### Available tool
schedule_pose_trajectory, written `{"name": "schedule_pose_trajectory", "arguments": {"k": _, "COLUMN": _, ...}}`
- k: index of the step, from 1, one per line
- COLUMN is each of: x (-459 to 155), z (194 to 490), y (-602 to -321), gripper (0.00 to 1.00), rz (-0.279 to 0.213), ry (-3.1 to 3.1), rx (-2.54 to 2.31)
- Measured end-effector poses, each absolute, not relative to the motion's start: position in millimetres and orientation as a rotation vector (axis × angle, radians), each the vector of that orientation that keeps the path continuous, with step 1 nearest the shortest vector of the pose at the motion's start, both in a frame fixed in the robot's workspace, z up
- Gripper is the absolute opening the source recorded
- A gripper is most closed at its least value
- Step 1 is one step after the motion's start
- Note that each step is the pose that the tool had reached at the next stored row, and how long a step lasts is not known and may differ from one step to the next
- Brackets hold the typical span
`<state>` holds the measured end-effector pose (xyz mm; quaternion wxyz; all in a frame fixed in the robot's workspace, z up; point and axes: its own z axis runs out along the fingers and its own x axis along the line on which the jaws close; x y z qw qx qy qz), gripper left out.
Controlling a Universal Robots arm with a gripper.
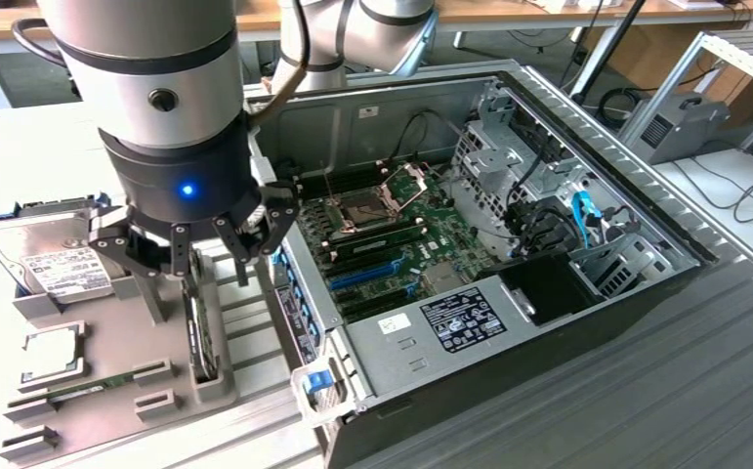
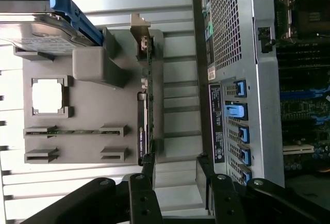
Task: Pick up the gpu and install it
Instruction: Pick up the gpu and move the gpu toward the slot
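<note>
The tool hangs over the grey holder with its jaws partly open and empty, at the holder's edge nearest the computer case. Just beneath it, the gpu stands on its long edge in a slot along that edge. In the wrist view it lines up with one finger, not the gap. The hard drive lies at the holder's far corner.

White label on the hard drive, black-and-white label on the power supply, print on both unreadable
</note>
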<state>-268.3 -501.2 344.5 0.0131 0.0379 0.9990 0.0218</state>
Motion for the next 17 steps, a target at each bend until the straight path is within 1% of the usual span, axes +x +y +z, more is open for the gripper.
{"name": "schedule_pose_trajectory", "arguments": {"k": 17, "x": -274.2, "z": 336.7, "y": -496.7, "gripper": 0.45, "rz": 0.068, "ry": 3.113, "rx": 0.118}}
